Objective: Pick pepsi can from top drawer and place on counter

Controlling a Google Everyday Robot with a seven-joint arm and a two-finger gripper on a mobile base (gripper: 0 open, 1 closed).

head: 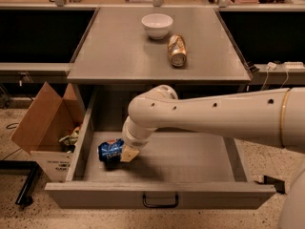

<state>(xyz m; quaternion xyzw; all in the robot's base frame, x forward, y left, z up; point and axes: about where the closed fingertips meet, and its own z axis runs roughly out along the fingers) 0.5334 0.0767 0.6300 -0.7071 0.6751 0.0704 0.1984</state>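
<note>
The pepsi can [110, 150], blue with a red-white logo, lies on its side at the left end of the open top drawer [159, 194]. My gripper [125, 152] reaches down into the drawer from the white arm and is shut on the can's right end, holding it just above the drawer floor. One tan fingertip [129, 154] shows beside the can; the other is hidden behind it. The grey counter [119, 51] lies directly above and behind the drawer.
A white bowl [157, 25] and a gold-tan can [177, 50] lying on its side sit on the counter, the bowl on the far half and the can nearer the drawer. An open brown cardboard box [45, 128] stands on the floor left of the drawer. The arm spans the drawer's right side.
</note>
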